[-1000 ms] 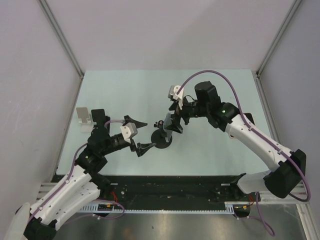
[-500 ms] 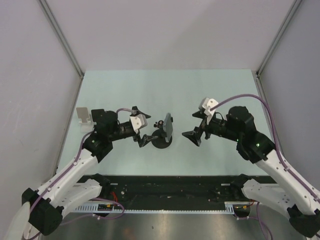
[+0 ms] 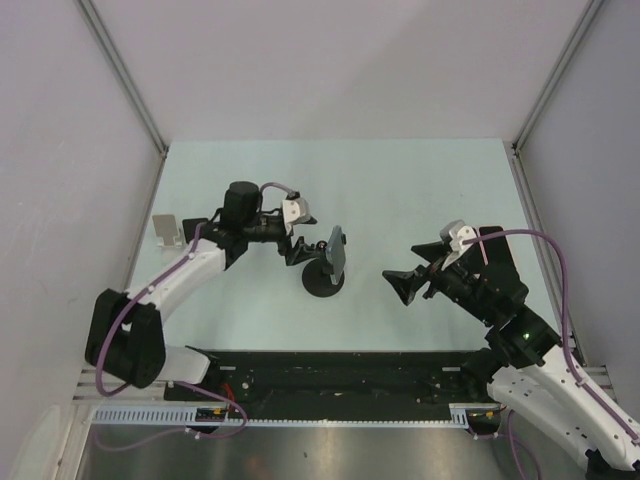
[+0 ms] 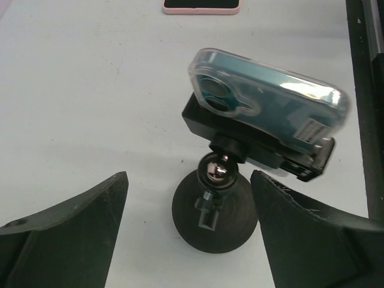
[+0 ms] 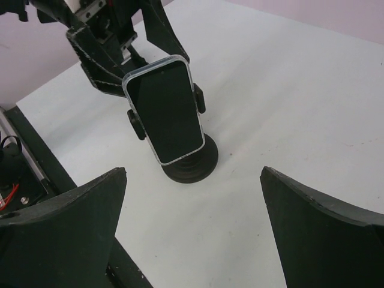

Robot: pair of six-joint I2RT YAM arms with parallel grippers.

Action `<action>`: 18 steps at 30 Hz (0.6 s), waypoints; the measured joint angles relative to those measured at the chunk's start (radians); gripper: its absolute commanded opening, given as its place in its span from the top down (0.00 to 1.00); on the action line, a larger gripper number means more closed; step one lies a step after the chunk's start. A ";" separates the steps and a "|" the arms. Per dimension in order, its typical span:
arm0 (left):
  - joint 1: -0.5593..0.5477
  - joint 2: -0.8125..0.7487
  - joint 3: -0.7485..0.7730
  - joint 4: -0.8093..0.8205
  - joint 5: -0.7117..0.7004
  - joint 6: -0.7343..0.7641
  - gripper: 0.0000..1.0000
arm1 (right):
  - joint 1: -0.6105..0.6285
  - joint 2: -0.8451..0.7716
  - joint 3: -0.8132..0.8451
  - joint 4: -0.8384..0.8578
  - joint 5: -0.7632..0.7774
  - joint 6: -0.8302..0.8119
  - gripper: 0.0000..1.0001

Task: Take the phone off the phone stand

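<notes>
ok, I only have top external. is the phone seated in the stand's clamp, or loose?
Observer: Seated. The right wrist view shows the phone upright, screen dark, gripped at both sides by the phone stand.
Operator: left gripper touching it?
Observer: No. In the left wrist view the left gripper is open behind the phone's back, its jaws standing clear on both sides.
Operator: anything past the stand?
Observer: A second phone with a pink edge lies flat on the table, at the top of the left wrist view.
</notes>
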 measured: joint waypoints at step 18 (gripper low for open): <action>-0.018 0.207 0.057 -0.002 0.138 -0.011 0.46 | 0.000 0.035 -0.003 0.028 0.056 0.033 0.00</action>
